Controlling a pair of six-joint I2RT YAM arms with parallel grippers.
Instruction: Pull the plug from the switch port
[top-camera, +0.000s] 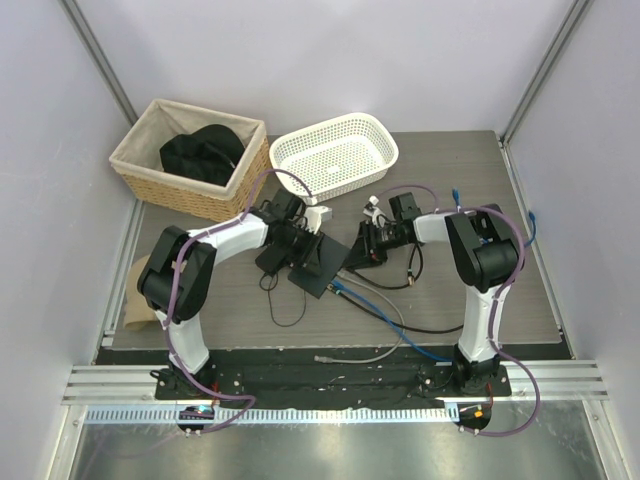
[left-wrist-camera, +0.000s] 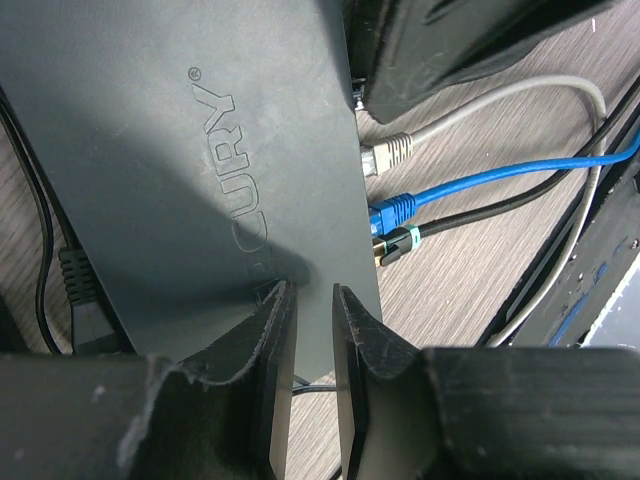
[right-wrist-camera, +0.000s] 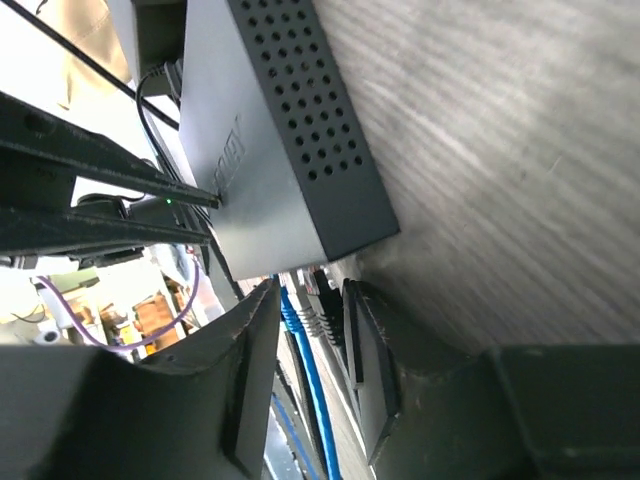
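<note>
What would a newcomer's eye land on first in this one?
The left gripper and right gripper meet mid-table at the black switch, the left close over its face, the right astride its cables. In the left wrist view three plugs sit along its edge: grey plug, blue plug, black plug. A wicker basket and a white basket stand at the back.

centre: switch (top-camera: 318, 262) on surface (top-camera: 240, 330), between left pincer (top-camera: 296, 238) and right pincer (top-camera: 372, 240) | switch's lower-right edge: three plugs (left-wrist-camera: 392, 210) side by side, cables (top-camera: 385, 308) trailing toward bottom | upper left: woven basket (top-camera: 190, 160); slotted basket (top-camera: 335, 150) just right of it
</note>
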